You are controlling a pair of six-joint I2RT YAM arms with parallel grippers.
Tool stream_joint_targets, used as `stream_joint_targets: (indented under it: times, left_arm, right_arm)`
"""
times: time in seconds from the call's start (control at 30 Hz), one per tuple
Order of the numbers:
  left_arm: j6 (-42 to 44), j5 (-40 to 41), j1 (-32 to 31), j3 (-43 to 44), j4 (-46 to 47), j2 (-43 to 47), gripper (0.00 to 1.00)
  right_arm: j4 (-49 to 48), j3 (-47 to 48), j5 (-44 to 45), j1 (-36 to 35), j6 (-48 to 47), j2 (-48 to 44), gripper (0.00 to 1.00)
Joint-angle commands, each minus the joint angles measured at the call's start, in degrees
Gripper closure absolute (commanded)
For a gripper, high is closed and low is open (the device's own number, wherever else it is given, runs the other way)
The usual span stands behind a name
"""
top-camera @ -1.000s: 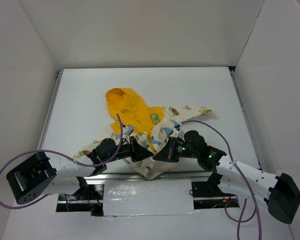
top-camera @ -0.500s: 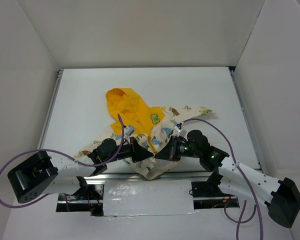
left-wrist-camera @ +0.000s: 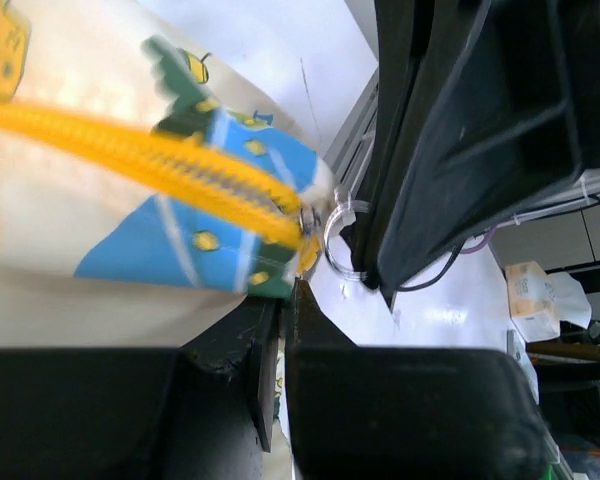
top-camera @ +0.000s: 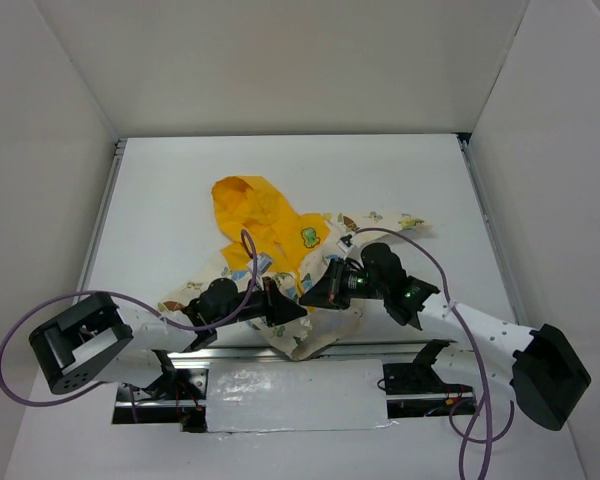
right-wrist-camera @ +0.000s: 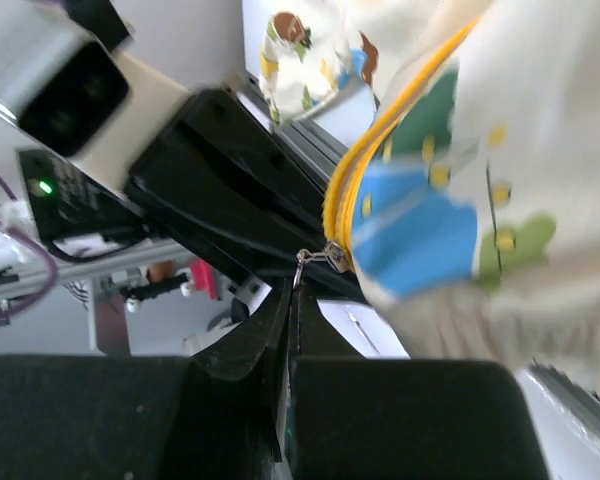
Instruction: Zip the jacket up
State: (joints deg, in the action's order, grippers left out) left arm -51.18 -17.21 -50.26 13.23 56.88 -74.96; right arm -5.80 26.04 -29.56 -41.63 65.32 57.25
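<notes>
On a white table point(top-camera: 160, 200), a cream dinosaur-print fabric jacket point(top-camera: 270, 215) with yellow hood lies at frame centre. The left gripper point(top-camera: 298, 312) pinches its hem narrowly; the right gripper point(top-camera: 310, 298) is clamped on the metal zipper pull point(right-wrist-camera: 315, 256).

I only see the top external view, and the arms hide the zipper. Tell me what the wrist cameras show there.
Observer: In the right wrist view, the right end effector is shut, and its tips meet the small metal pull of the yellow zipper.
Operator: Now report the left side.
Observer: The left end effector appears to pinch the bottom hem of the jacket, right beside a clear ring at the zipper's end.
</notes>
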Motion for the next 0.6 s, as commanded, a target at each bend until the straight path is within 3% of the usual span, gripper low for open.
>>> stream_joint_targets:
  times: [0.0,0.33,0.57]
  left_arm:
    - [0.3,-1.2,-1.5,-1.8,0.9,-2.2,1.0]
    - [0.4,-0.4,-3.3,-3.2,1.8,-1.9,1.0]
    - [0.0,1.4,-5.6,-3.7,2.0,-2.6,1.0]
  right_arm:
    - [-13.2,5.0,-2.7,2.5,2.4,2.3,1.0]
    - [-14.1,11.2,-2.6,7.3,1.3,8.9,1.0]
    - [-15.5,22.5,-6.1,11.7,2.3,22.1,1.0]
